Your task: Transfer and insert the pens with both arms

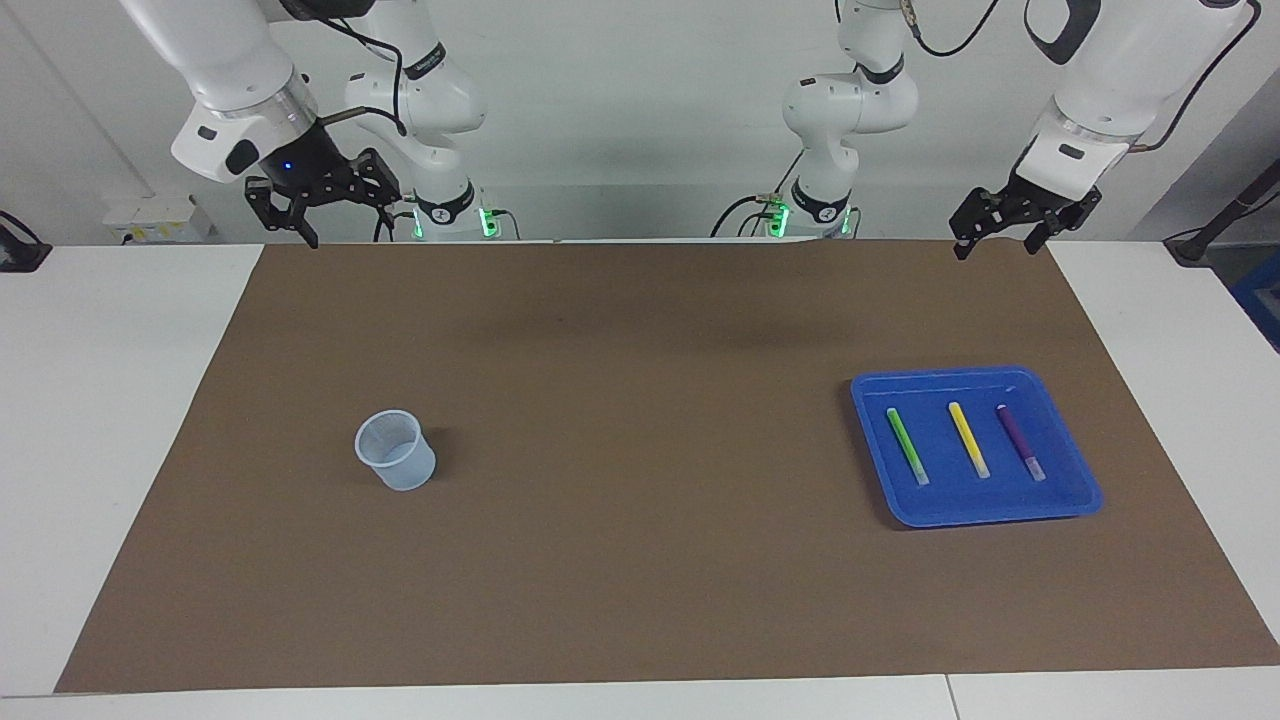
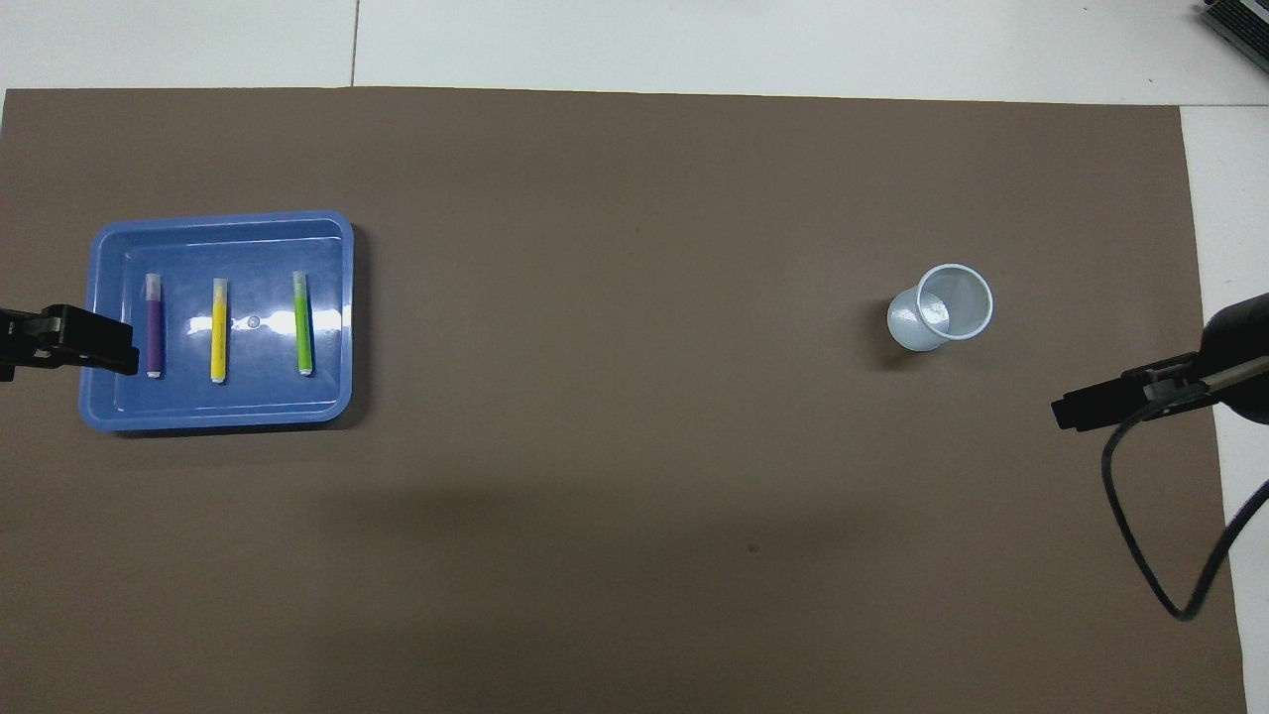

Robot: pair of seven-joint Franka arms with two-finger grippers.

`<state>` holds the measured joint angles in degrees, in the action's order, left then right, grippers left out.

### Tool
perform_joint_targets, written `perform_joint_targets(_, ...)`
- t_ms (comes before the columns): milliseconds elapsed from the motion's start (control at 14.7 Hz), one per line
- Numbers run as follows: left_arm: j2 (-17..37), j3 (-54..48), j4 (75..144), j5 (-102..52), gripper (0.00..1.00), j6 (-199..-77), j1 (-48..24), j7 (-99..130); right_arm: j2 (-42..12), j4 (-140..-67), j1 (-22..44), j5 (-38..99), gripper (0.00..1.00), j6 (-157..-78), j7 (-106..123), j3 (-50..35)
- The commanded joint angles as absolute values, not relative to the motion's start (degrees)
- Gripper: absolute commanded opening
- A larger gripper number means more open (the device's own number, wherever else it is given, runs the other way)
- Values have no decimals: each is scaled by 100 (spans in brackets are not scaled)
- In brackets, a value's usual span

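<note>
Three pens (image 1: 965,440) side by side, pale ends away from robots

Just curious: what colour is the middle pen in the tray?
Yellow, with a pale end; clearest in the overhead view of the blue tray.

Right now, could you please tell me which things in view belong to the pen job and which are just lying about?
Part of the job:
- green pen, yellow pen and purple pen, lying in the blue tray
- clear cup, upright, nothing in it
- left gripper and right gripper, both open, raised, waiting

Just there:
- brown mat
- white table
</note>
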<state>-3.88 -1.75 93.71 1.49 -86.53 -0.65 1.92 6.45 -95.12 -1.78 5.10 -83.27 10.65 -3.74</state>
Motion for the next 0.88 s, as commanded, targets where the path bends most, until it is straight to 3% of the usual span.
perform_joint_targets(0, -483, -141, 9483, 158, 100, -8815, -123, 167, 738, -9589, -158, 422, 100, -8464, 1125, -343)
perform_joint_targets(816, -703, -141, 9984, 158, 100, -9053, -307, -332, 738, -9624, -158, 413, 100, -8692, 1160, -352)
